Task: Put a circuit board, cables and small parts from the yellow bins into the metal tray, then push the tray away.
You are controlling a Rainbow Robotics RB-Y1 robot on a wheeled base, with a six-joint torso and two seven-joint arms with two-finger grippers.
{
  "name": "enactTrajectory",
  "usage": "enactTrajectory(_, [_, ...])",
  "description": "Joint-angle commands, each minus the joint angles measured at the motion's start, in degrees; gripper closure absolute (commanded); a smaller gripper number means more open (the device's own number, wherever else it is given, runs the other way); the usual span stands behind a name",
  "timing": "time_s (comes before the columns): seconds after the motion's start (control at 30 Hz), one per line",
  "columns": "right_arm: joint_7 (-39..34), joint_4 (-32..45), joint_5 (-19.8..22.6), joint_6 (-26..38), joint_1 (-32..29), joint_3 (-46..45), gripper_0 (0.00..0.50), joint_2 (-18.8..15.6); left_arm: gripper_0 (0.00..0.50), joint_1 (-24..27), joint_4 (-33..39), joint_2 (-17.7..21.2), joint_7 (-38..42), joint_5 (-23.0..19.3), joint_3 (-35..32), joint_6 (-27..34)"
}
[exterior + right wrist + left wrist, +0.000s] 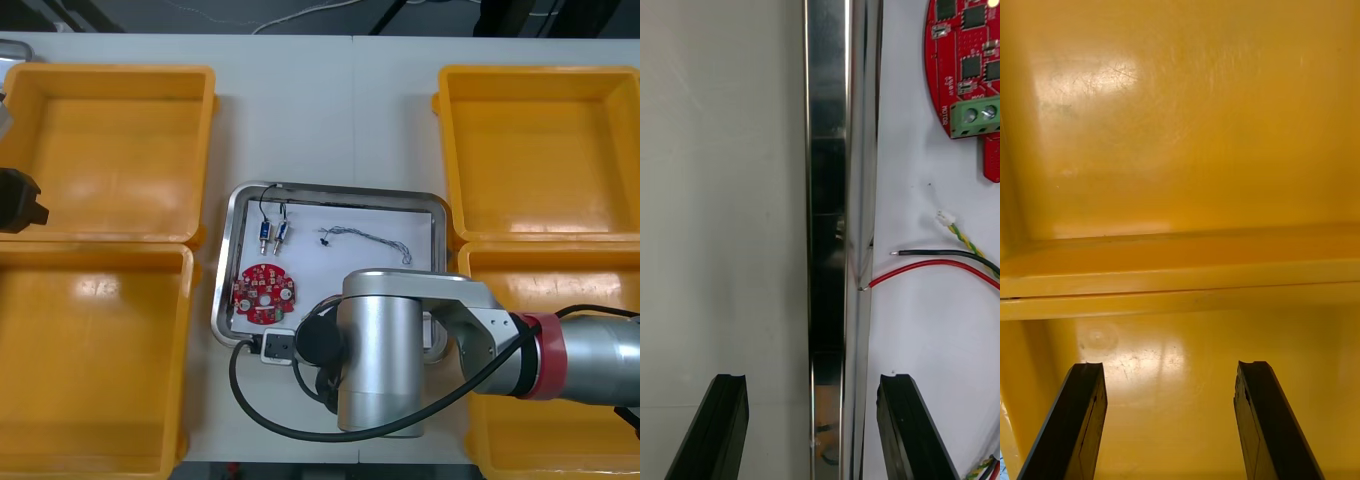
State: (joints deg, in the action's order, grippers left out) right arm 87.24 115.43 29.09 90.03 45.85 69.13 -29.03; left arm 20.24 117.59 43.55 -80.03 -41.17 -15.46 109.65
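Over the near rim of the tray (827,187), the right gripper (811,382) stands wide astride it, apparently to push the loaded tray; the left gripper (1169,371) idles open over the bins (1180,270).

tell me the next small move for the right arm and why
Probably shut the right gripper on the tray rim: its open fingers straddle it, and board, cables and small parts already lie inside. Left gripper hangs over a bin.
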Motion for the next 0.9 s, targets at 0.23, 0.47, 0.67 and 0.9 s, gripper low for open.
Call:
enactTrajectory(0.23, [0.0, -2.5, -2.0, -0.8, 1.7, 2.3, 0.018, 2.2, 0.0, -0.9, 1.9, 0.4, 0.8, -0.4, 0.0, 0.3])
enactTrajectory(0.47, [0.1, -2.5, -2.5, -0.7, 1.8, 2.3, 0.465, 2.2, 0.0, -0.9, 1.9, 0.4, 0.8, -0.4, 0.0, 0.3])
enactTrajectory(0.67, [0.2, -2.5, -4.6, -0.9, 2.3, 2.2, 0.5, 1.9, 0.0, -0.9, 1.9, 0.4, 0.8, -0.4, 0.0, 0.3])
enactTrajectory(0.9, [1.1, -2.5, -7.3, -1.6, 4.7, 2.3, 0.5, 0.1, 0.0, -0.9, 1.9, 0.4, 0.8, -0.4, 0.0, 0.3])
